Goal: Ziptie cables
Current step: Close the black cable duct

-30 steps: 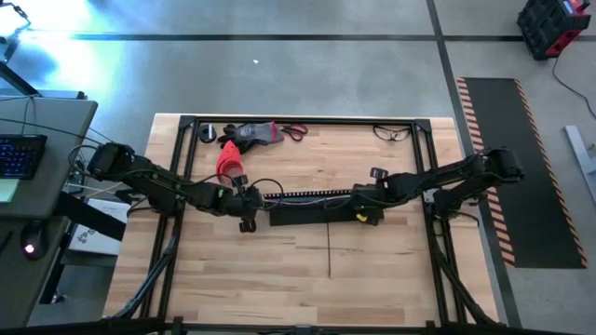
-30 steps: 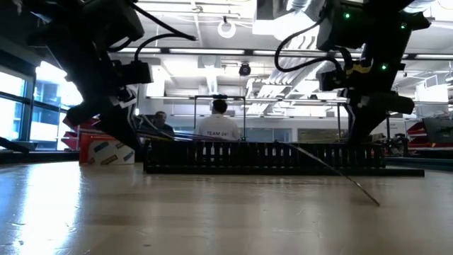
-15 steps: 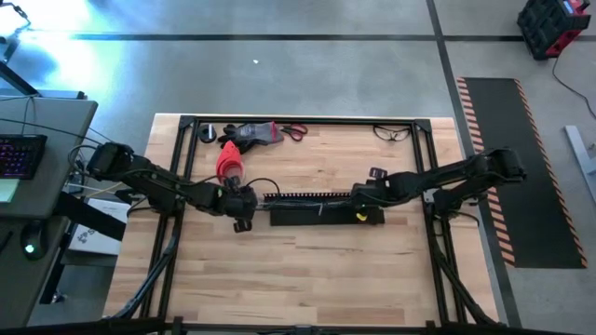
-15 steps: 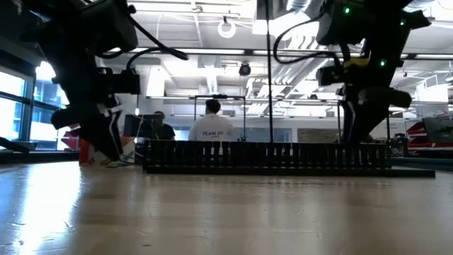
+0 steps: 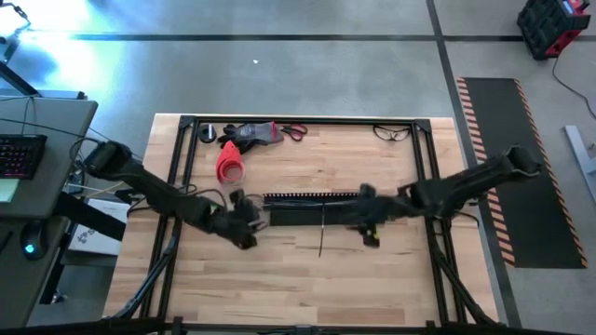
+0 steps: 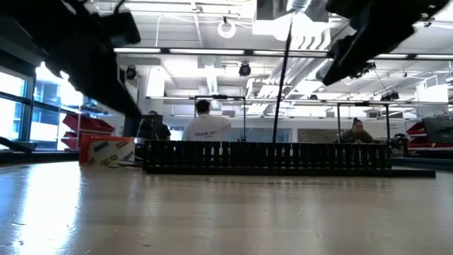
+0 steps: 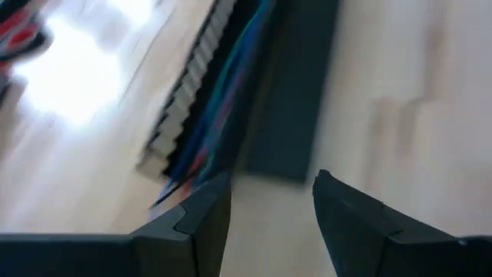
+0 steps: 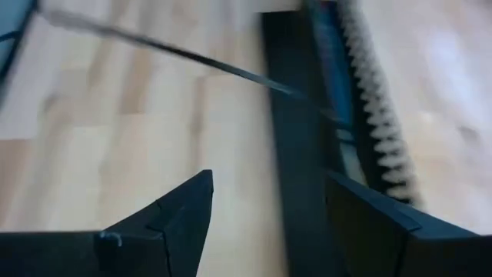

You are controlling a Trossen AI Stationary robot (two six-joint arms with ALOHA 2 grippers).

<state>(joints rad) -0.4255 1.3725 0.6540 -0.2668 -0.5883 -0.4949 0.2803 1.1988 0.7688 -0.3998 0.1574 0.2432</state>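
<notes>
Blurred cables [image 7: 219,115] lie inside the toothed channel [image 5: 312,197]. Left gripper [image 7: 265,208] hovers at the channel's left end, right gripper [image 8: 269,204] at its right end, both spread, empty.

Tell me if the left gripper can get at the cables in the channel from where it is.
Probably yes. The left gripper is open, close to the channel's near end, where the cables stick out. Nothing shows between its fingers and the wires.
</notes>
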